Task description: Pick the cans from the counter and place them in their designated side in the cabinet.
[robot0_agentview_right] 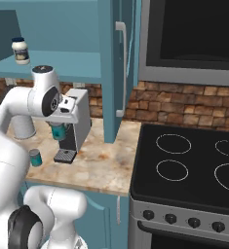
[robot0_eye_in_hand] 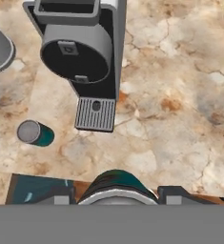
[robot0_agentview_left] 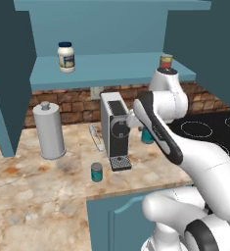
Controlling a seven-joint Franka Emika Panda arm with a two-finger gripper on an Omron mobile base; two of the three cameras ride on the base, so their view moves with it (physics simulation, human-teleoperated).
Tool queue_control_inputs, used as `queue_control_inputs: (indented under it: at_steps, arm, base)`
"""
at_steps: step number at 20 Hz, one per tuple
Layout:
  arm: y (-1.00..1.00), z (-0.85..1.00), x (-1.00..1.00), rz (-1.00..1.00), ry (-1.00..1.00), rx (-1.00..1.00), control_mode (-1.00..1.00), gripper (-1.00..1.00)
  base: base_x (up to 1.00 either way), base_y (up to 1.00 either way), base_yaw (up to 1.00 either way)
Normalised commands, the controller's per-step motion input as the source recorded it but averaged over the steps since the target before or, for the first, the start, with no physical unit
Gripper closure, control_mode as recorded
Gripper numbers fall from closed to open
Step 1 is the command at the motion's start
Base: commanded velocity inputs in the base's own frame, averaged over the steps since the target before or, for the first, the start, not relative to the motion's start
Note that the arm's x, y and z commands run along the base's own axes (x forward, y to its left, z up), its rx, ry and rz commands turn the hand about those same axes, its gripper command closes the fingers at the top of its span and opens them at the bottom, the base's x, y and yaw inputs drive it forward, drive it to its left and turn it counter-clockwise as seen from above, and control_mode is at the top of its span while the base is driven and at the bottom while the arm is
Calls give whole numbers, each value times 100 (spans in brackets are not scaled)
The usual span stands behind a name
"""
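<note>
Teal-blue and silver-topped, one can (robot0_eye_in_hand: 116,187) sits clamped between the closed fingers of the robot's gripper (robot0_agentview_right: 58,130), lifted above the marbled stone counter (robot0_agentview_left: 33,196) just beside the coffee machine (robot0_agentview_left: 114,128). A second can (robot0_agentview_left: 97,172) stands on the counter near the machine's drip tray. On the cabinet (robot0_agentview_left: 102,68) shelf above, a white jar (robot0_agentview_left: 66,57) stands at the left and a red-orange can (robot0_agentview_left: 166,61) at the right.

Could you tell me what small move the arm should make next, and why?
Probably carry the held can up toward the cabinet shelf: the pincer is shut on it above the counter, beside the coffee machine; the other can waits.
</note>
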Motion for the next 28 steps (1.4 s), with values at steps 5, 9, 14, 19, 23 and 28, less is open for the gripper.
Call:
queue_control_inputs:
  at_steps: [5,9,14,19,23,28]
  arm:
    - [-2,59,0,0,-4,0,-100,100]
    - [-5,54,1,0,-5,0,-100,100]
    - [-9,46,5,0,-11,-2,-100,100]
    - [-9,45,8,0,-14,-3,-100,100]
    - [-10,49,7,0,-14,-3,-100,100]
    - [-7,44,8,0,-14,-2,-100,100]
  base:
    - [0,0,0]
    - [0,0,0]
    - [0,0,0]
    - [0,0,0]
    - [0,0,0]
    - [0,0,0]
